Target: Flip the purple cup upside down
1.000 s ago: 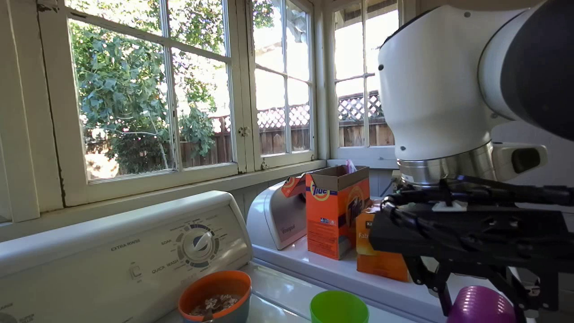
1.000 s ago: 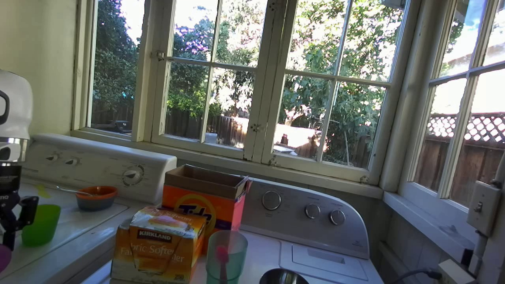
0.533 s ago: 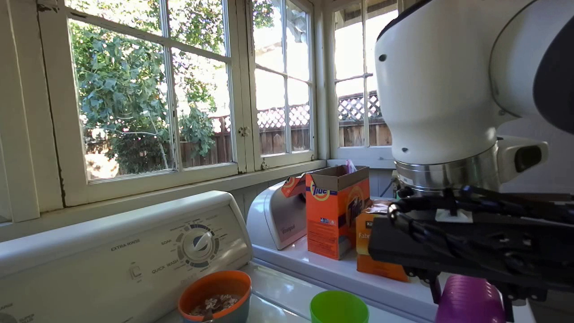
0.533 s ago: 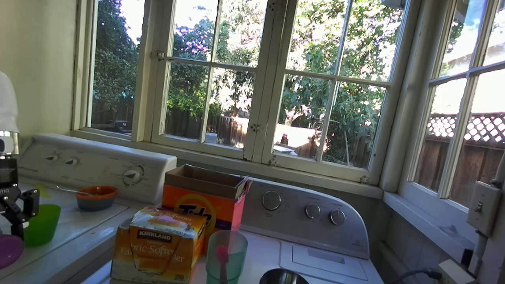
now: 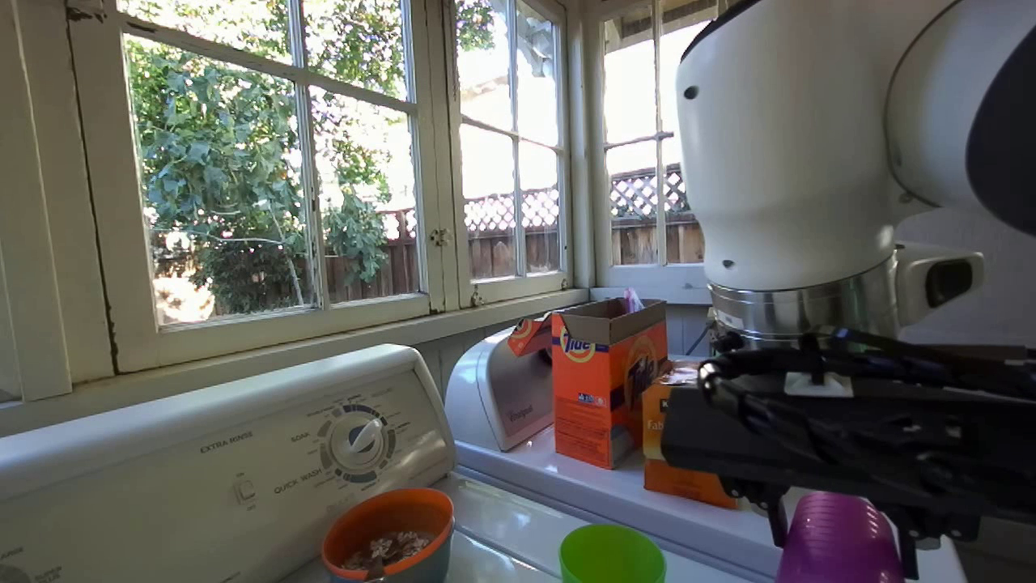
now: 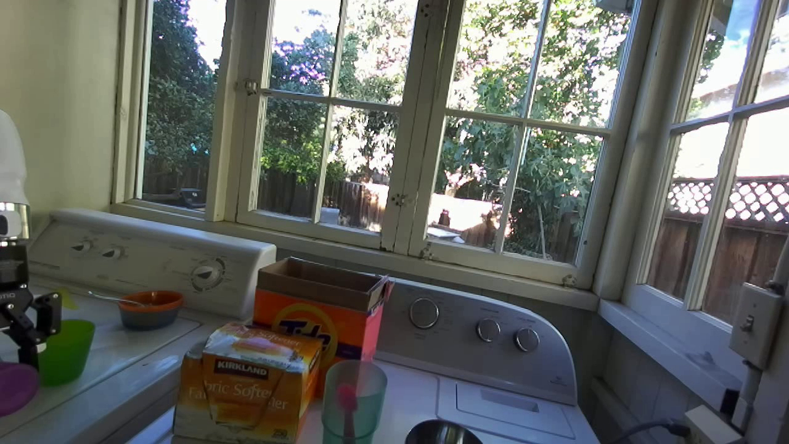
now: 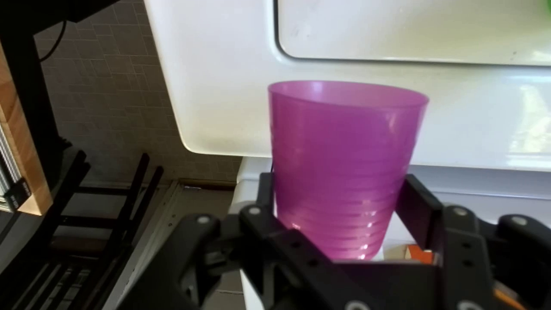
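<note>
The purple cup [image 7: 344,163] is clamped between the two fingers of my gripper [image 7: 341,191], one pad pressed to each side. In the wrist view its base sits toward my palm and its open rim points away from it, over the white appliance top. In an exterior view the purple cup [image 5: 842,542] hangs below the gripper body, narrower end up and slightly tilted, its lower part cut off by the picture's edge. At the left edge of an exterior view the purple cup [image 6: 15,388] shows partly, with a dark finger [image 6: 28,354] above it.
A lime-green cup [image 5: 612,555] and an orange-rimmed bowl [image 5: 388,534] stand on the washer. Beyond are a Tide box [image 6: 317,314], a Kirkland box [image 6: 246,388], a teal cup [image 6: 354,401] and a metal bowl [image 6: 442,431]. The white appliance's edge [image 7: 181,133] drops to the floor.
The wrist has tilted, and in an exterior view the cup has shifted a little left and up; at the picture's left edge in an exterior view more of it shows. The grip is unchanged.
</note>
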You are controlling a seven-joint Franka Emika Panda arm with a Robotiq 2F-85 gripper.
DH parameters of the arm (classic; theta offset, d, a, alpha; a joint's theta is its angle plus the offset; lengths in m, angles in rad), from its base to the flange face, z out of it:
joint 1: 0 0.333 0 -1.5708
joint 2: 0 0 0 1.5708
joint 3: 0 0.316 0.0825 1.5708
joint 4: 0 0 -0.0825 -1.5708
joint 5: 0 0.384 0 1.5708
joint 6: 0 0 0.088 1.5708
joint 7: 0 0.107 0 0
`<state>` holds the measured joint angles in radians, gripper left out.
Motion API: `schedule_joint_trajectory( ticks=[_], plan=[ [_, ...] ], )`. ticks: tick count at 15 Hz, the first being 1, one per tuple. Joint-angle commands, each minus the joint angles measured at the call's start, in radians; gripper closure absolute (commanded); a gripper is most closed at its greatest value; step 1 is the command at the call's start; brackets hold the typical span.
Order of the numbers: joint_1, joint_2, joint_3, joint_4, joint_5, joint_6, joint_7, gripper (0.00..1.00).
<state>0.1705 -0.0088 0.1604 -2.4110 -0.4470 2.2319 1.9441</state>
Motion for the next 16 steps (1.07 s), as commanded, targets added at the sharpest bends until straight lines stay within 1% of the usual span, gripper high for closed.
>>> schedule_joint_trajectory(
  ticks=[1, 2, 6, 8, 10, 16],
  plan=[
    [0.005, 0.003, 0.012, 0.013, -0.062, -0.036, 0.071, 0.54],
    [0.008, -0.002, 0.015, 0.009, -0.077, -0.030, 0.079, 0.54],
    [0.020, 0.003, 0.037, 0.014, -0.206, -0.080, 0.226, 0.54],
    [0.026, 0.012, 0.046, 0.016, -0.239, -0.109, 0.274, 0.54],
    [0.034, 0.019, 0.055, 0.018, -0.265, -0.143, 0.327, 0.54],
    [0.065, 0.064, 0.075, 0.038, -0.279, -0.223, 0.392, 0.54]
  ],
)
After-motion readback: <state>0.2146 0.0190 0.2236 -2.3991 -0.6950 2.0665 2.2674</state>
